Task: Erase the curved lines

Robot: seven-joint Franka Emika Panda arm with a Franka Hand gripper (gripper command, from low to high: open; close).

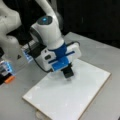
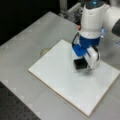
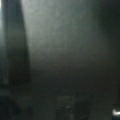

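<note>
My gripper (image 1: pixel 67 74) is low over the white board (image 1: pixel 82 100), at its part nearest to my base, with a dark block (image 2: pixel 80 64) at its tip, close to the surface or on it. The rest of the board lies flat and bare in both front views — free room toward a front view's bottom and right. Around it the grey table (image 2: pixel 32 42) is open too. Obstacles: a small round thing (image 2: pixel 45 51) just beside the board's edge, and the equipment with blue lights (image 1: pixel 7 68) and an orange part (image 1: pixel 9 79) near my base.
</note>
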